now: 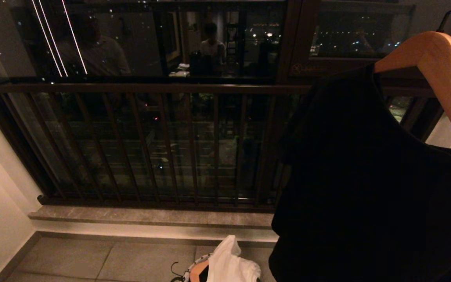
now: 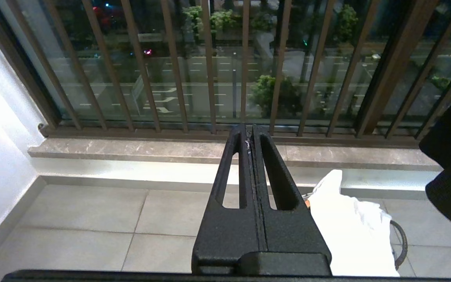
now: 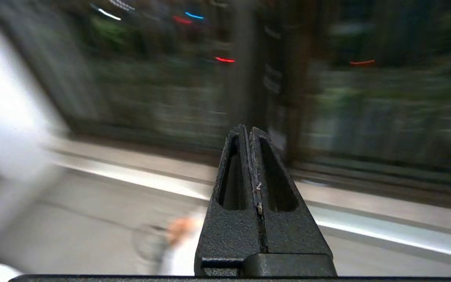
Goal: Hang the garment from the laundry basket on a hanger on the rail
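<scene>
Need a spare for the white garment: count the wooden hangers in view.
2: one hanger at upper right carrying the black garment, one hanger in the basket beside the white garment. Others may be hidden.

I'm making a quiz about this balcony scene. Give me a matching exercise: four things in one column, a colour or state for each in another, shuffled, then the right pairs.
Things:
1. wooden hanger
2. garment in the laundry basket
3. garment on the hanger
4. left tool

Colour or state:
A. white
B. shut, holding nothing
C. black
D. pale brown, one shoulder bare

Pairs: 1-D, 2-A, 3-C, 4-B
</scene>
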Controlling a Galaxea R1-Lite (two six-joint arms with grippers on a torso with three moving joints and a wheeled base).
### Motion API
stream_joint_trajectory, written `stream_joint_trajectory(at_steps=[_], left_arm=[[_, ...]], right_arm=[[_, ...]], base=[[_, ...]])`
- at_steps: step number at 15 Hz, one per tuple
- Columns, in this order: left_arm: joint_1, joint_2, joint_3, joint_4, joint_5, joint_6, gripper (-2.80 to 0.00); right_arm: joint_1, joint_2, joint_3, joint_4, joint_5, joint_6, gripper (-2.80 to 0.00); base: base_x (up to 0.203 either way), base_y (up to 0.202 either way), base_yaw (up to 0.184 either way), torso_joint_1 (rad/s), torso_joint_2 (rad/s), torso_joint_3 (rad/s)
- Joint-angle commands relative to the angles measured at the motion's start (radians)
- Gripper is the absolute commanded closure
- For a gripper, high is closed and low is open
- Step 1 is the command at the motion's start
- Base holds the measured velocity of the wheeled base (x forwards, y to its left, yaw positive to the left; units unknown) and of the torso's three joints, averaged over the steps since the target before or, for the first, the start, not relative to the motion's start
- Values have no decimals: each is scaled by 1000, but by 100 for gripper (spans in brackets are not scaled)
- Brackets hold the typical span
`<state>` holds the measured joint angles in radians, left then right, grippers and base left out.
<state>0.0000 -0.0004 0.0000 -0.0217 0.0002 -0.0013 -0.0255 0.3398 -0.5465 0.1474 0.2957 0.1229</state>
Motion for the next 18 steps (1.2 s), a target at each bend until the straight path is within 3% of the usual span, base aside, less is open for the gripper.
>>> stream_joint_trajectory(at_steps=[1,3,6,10,15,18], left_arm=[[0,0,8,0,1,0,0],[0,0,8,0,1,0,0],[0,0,8,-1,0,0,0],[0,0,8,0,1,0,0],[0,0,8,-1,0,0,0],[0,0,8,-1,0,0,0]], right_arm=[[44,-96,27,52,-98,-87,0],[53,-112,85,53,-203,-126,0],[55,-111,124,40,-206,-200,0],[32,-194,278,26,-206,-283,0],[16,-339,471,-4,-228,-286,0],[16,-340,522,-89,-250,-235,0]], base=[[0,0,0,0,0,0],[0,0,0,0,0,0],[0,0,0,0,0,0],[0,0,0,0,0,0],[0,0,0,0,0,0],[0,0,0,0,0,0]])
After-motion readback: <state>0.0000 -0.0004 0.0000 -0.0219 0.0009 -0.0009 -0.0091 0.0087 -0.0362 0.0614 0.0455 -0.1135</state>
